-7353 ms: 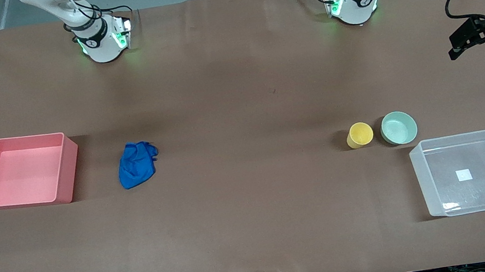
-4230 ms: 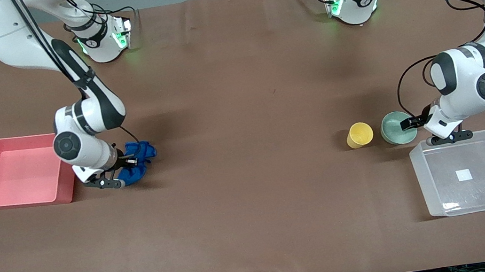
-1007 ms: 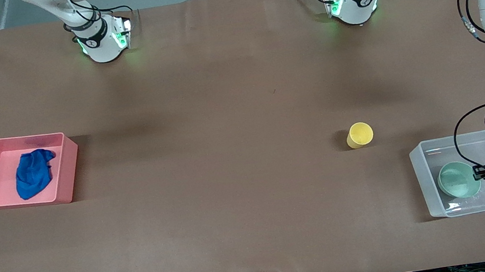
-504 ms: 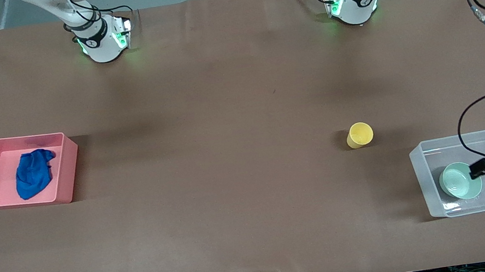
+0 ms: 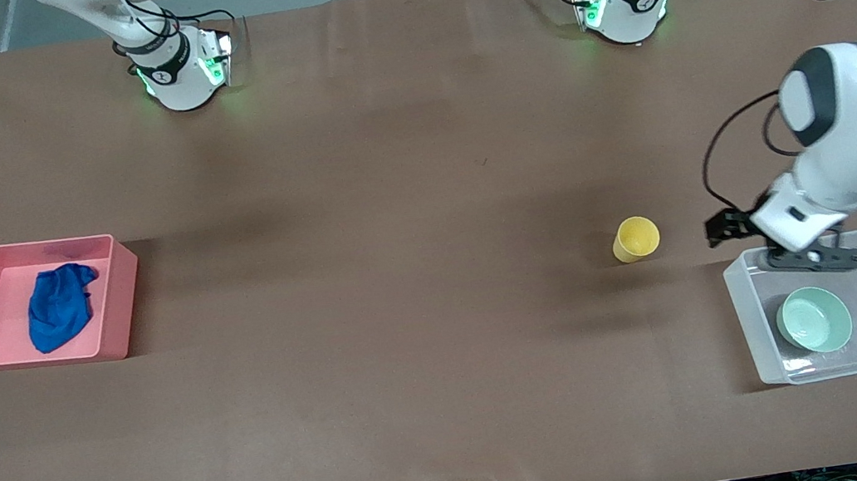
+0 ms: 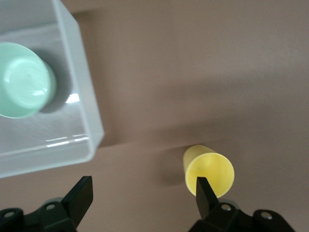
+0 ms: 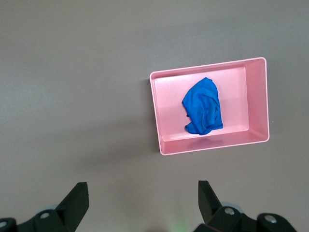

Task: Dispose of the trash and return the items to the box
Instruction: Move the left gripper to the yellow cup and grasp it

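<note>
Left gripper (image 6: pixel 142 191) spread empty beside small yellow plastic cup (image 5: pixel 634 238); off-centre descent risks toppling it. Right gripper (image 7: pixel 142 198) open, waiting.

- Right arm: only base shown at top of front view and gripper tip at left edge; rest cut off.
- Right gripper (image 7: pixel 142 193): in right wrist view only two finger ends shown, body cut off by frame edge.
- Left arm: upper links cut off at top corner of front view.
- Left gripper (image 6: pixel 142 191): body cut off in left wrist view.
- Box (image 6: pixel 91 125): only one corner shown in left wrist view; rim nearest the bases partly covered by left gripper in front view.
- Bowl (image 6: pixel 21 79): clipped by frame edge.
- Cup (image 6: pixel 208 170): rim partly covered by one finger (image 6: pixel 203 191).
</note>
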Available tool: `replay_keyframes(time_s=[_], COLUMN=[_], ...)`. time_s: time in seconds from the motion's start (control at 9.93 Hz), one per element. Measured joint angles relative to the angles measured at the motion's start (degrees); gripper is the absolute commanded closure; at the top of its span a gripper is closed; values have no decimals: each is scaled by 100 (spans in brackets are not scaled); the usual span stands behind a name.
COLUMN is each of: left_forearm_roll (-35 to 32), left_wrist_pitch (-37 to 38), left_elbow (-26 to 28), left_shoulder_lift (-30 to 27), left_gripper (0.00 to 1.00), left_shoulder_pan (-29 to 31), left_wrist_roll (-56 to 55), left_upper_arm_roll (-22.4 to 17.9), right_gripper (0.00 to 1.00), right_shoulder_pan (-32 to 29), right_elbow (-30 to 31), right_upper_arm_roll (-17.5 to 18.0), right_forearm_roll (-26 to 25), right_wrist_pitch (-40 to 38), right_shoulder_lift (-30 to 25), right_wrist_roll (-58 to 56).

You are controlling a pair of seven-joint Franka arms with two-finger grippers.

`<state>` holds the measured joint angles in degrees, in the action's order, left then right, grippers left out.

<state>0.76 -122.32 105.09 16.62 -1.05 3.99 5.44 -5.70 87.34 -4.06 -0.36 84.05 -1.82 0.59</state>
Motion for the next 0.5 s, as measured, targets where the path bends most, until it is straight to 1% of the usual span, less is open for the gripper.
replay_keyframes(time_s=[0.3,0.5], left_forearm_roll=[0,0], left_wrist_pitch=[-785,-1413], left_elbow=[708,1191], left_shoulder_lift=[239,397], left_gripper=[7,8], left_shoulder_pan=[-19,-78], left_wrist_roll=[-305,-362], left_upper_arm_roll=[278,328], right_gripper=[0,0], right_shoulder_pan=[0,0], right_elbow=[-6,-7], right_upper_arm_roll=[-9,-11], right_forearm_roll=[-1,-1], right_wrist_pitch=[-3,-5], right_shoulder_lift=[0,0], right_wrist_roll=[0,0])
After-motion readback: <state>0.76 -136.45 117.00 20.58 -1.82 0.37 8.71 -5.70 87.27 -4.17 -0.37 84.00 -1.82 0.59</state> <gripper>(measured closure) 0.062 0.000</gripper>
